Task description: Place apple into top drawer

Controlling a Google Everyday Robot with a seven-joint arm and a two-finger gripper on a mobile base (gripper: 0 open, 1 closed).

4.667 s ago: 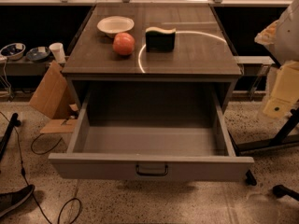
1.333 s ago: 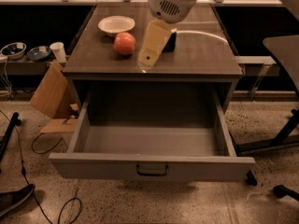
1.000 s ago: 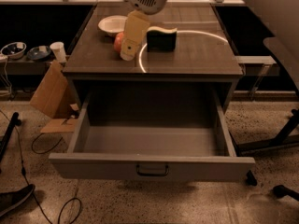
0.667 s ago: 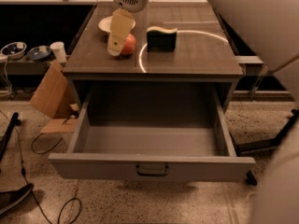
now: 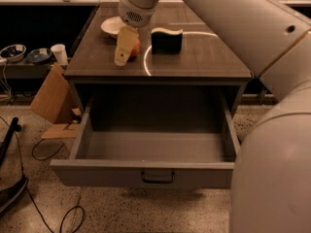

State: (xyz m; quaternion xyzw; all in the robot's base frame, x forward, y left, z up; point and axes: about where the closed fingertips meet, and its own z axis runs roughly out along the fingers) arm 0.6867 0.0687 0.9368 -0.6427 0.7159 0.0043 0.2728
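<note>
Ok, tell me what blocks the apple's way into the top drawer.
Nothing visible. The tool is at the round red-orange apple on the brown cabinet top; the wide grey top drawer below stands open and empty.

No legible txt/labels anywhere; pincer (image 5: 124, 52) at apple (image 5: 135, 47) on cabinet top (image 5: 209, 57).

The gripper (image 5: 122, 57) hangs low over the tabletop (image 5: 204, 57), hemmed in — apple (image 5: 135, 47) right beside, bowl (image 5: 111, 26) behind, sponge (image 5: 166, 39) near. Below, the top drawer (image 5: 155, 147) stands open, free from above.
</note>
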